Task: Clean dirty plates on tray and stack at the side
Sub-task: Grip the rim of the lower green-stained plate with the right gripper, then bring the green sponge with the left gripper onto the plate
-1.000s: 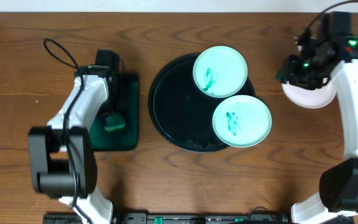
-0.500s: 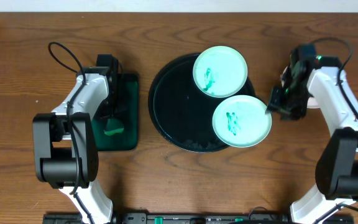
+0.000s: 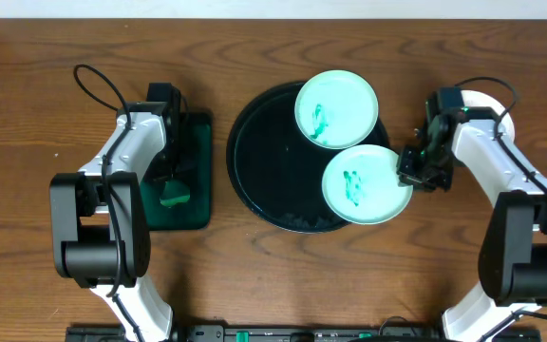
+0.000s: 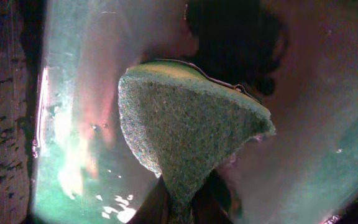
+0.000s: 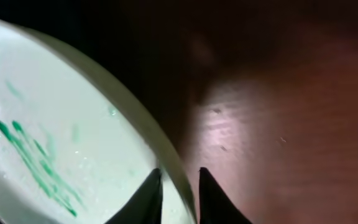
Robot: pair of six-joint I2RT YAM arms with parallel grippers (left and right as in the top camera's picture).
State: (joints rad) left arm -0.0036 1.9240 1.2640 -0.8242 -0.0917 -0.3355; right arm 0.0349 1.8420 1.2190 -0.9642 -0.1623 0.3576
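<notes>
Two dirty plates lie on the right of the round black tray (image 3: pixel 264 152), both pale mint with green smears. One plate (image 3: pixel 337 108) sits at the back. The nearer plate (image 3: pixel 367 184) overhangs the tray's right rim. My right gripper (image 3: pixel 412 171) is at that plate's right edge. In the right wrist view the gripper (image 5: pixel 178 169) has one finger over the plate (image 5: pixel 55 124) and one outside, closing on the rim. My left gripper (image 3: pixel 172 182) is shut on a green sponge (image 4: pixel 185 124), pinched at its lower end.
A dark green rectangular tray (image 3: pixel 196 133) lies left of the black tray, under the left gripper and sponge (image 3: pixel 174 194). Bare wooden table (image 3: pixel 254 275) runs along the front. The right arm (image 3: pixel 487 157) stretches over the table's right side.
The right arm swung from the far right down to the nearer plate's edge, and its jaws narrowed onto the rim. That plate shifted slightly left. The left arm barely moved.
</notes>
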